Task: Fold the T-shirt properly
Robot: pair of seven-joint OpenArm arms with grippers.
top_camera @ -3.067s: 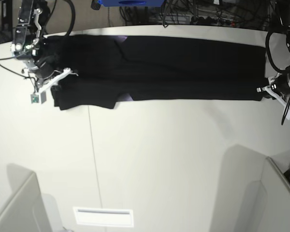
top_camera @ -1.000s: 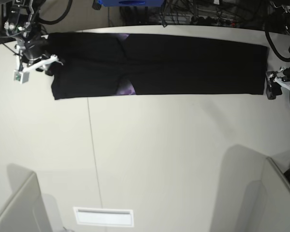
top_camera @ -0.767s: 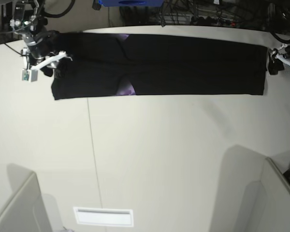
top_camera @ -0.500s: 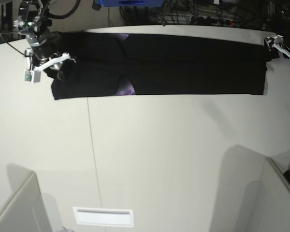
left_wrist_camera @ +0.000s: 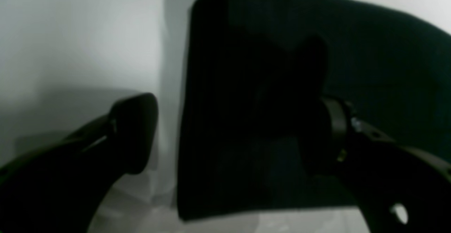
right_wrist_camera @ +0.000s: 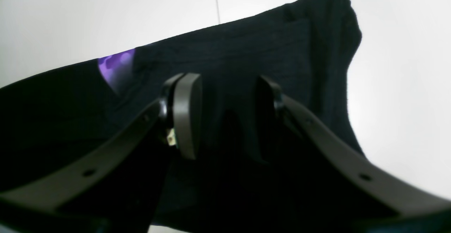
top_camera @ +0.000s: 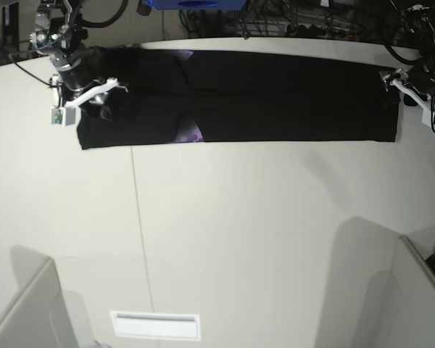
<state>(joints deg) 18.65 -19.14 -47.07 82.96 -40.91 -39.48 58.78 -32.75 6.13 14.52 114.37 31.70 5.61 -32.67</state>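
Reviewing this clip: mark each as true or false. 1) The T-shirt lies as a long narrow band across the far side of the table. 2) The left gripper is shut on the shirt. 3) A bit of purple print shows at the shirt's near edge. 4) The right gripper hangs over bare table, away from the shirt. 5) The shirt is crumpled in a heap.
1) True: the T-shirt stretches along the far side of the table.
2) False: the left gripper is open, straddling the shirt's end edge.
3) True: purple print shows there.
4) False: the right gripper is over the shirt's end.
5) False: it lies flat.
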